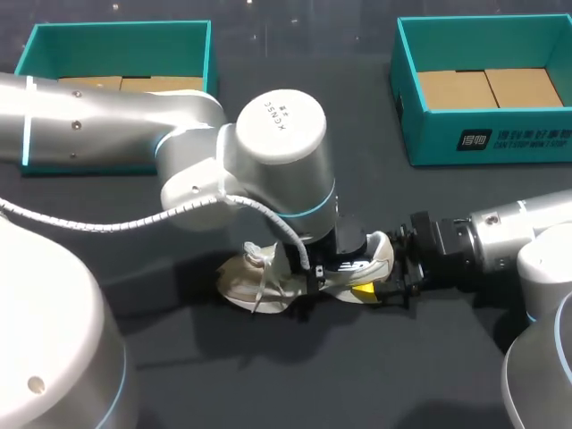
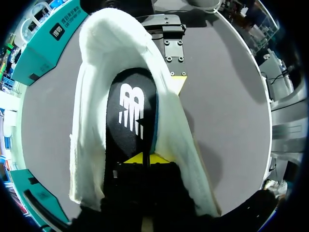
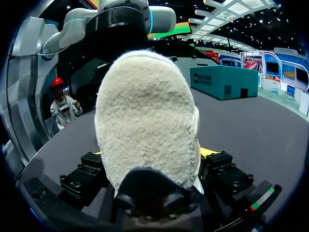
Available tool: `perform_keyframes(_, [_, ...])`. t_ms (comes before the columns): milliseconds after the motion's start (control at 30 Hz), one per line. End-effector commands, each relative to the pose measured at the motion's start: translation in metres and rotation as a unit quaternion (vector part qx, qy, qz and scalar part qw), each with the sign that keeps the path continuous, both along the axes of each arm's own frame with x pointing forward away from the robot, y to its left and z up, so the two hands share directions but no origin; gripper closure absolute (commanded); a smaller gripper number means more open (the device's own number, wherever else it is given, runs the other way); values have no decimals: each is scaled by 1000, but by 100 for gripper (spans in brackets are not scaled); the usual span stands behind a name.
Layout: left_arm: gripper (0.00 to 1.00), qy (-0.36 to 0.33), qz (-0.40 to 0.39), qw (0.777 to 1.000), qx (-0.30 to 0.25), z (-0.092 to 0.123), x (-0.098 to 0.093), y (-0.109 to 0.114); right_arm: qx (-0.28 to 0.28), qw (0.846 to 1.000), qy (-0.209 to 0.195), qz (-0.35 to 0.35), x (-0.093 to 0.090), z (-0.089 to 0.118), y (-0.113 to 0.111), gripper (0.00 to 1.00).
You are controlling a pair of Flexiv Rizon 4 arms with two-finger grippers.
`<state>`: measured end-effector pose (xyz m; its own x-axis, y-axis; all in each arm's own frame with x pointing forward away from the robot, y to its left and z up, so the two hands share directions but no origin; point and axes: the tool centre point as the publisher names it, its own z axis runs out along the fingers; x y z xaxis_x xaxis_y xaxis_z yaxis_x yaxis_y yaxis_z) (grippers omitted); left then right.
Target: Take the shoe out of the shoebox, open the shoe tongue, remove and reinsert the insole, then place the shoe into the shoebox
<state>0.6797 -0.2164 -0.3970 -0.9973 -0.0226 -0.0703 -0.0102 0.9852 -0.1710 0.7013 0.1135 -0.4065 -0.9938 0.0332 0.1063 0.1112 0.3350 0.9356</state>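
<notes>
the pale shoe (image 1: 268,279) lies on the counter (image 1: 357,375) near the middle, toward the front edge, well apart from the teal box (image 1: 116,40) at the far left corner and the second box (image 1: 438,138) at the far right. the left gripper (image 2: 147,158) reaches into the shoe's opening, jaws pressed together at the heel end of the black insole (image 2: 131,116). the right gripper (image 3: 149,154) has its jaws pinching the shoe's heel from both sides.
</notes>
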Motion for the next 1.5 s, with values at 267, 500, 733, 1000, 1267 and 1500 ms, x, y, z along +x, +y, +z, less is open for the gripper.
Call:
perform_keyframes(267, [100, -15, 42, 990, -136, 18, -11, 23, -2, 1000, 1, 0, 0, -1, 2, 100])
perform_keyframes(500, [100, -3, 57, 983, -176, 25, -9, 23, -2, 1000, 1, 0, 0, -1, 2, 100])
perform_keyframes(733, [100, 11, 65, 975, -213, 37, 0, 21, -2, 1000, 1, 0, 0, -1, 2, 100])
perform_keyframes(1000, [100, 18, 72, 966, -247, 48, 2, 8, -2, 1000, 1, 0, 0, -1, 2, 100])
perform_keyframes(1267, [100, 12, 92, 955, -283, 62, 3, 1, -2, 1000, 1, 0, 0, -1, 2, 100])
perform_keyframes(1500, [100, 10, 114, 945, -306, 68, 5, 0, -2, 1000, 1, 0, 0, -1, 2, 100])
